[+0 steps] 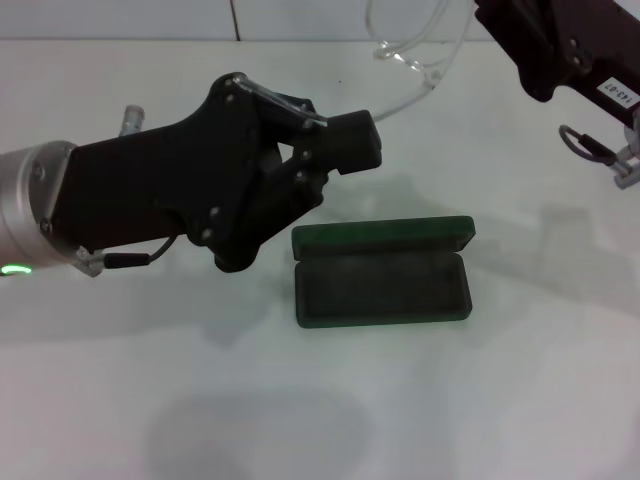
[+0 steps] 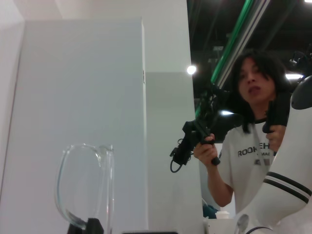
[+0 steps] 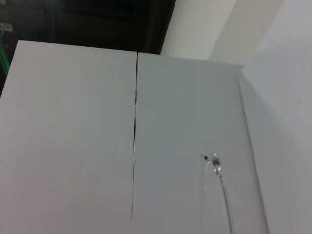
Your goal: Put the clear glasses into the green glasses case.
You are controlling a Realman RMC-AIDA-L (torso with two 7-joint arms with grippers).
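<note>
Glasses [image 1: 420, 60] held in air betw. both arms, above far side of worktop [image 1: 450, 400], left gripper [image 1: 335, 135] jaws shut on one temple tip, right gripper [image 1: 520, 25] at far right, jaw state can't tell, case [image 1: 385, 280] open on worktop, centre, lid at far side.

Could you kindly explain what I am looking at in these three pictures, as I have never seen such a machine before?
This is a two-armed robot. The head camera looks down on a white table where the green glasses case lies open and empty. The left gripper holds the clear glasses in the air behind the case; the right gripper is beside them, its fingers out of view. The other two pictures come from wrist cameras, showing parts of the glasses, white wall panels and a person holding controllers.
</note>
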